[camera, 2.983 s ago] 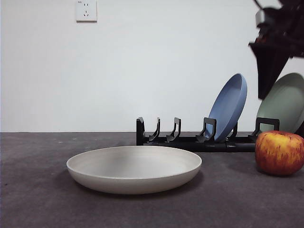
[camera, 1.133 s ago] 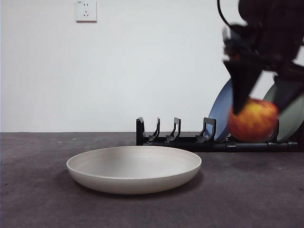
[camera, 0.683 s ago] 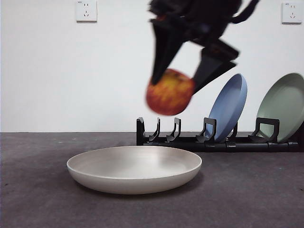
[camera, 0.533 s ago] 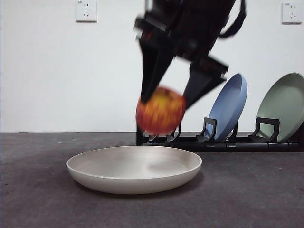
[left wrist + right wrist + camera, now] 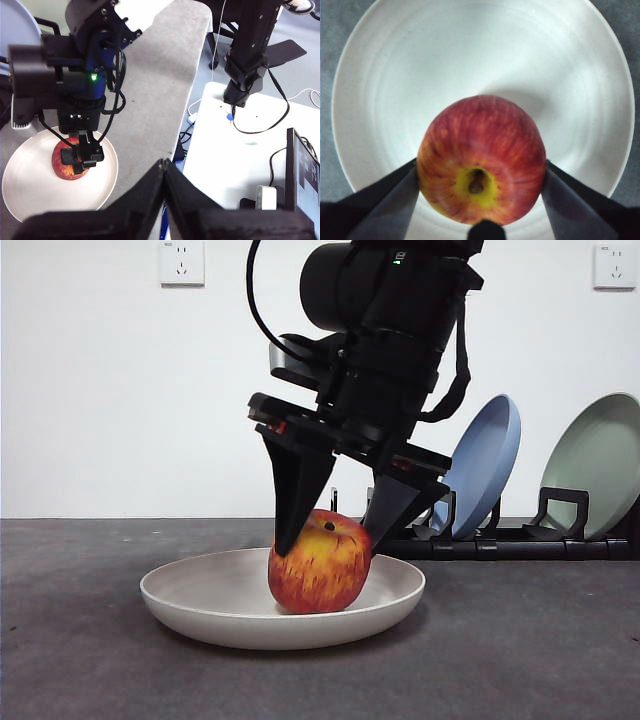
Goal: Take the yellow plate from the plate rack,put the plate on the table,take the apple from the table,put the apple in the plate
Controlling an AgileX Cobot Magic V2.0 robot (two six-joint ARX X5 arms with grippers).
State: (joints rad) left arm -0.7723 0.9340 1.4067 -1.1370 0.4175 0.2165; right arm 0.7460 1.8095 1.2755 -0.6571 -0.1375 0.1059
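table (image 5: pixel 80 670): dark grey, fills lower frame; white wall w/ sockets behind.
yellow plate (image 5: pixel 200 615): lower centre, flat on table, rim up, so ready to catch fruit.
apple (image 5: pixel 319 562): inside plate, seems to rest on its floor, stem up.
right gripper (image 5: pixel 330 535): over plate centre, jaws clamped on apple's sides; release looks next.
left gripper (image 5: pixel 162 172): jaws together, empty, waiting off-table.
plate rack (image 5: pixel 470 540): far right, holds blue plate (image 5: pixel 485 462) & green plate (image 5: pixel 600 462) leaning in slots.

— What stood behind the table?
— A plain white wall (image 5: pixel 120 400) carried two white power sockets (image 5: pixel 181 262), one high towards each side.
— And beside it?
— A white desk (image 5: pixel 250 150) with cables and a dark monitor (image 5: pixel 304 180).
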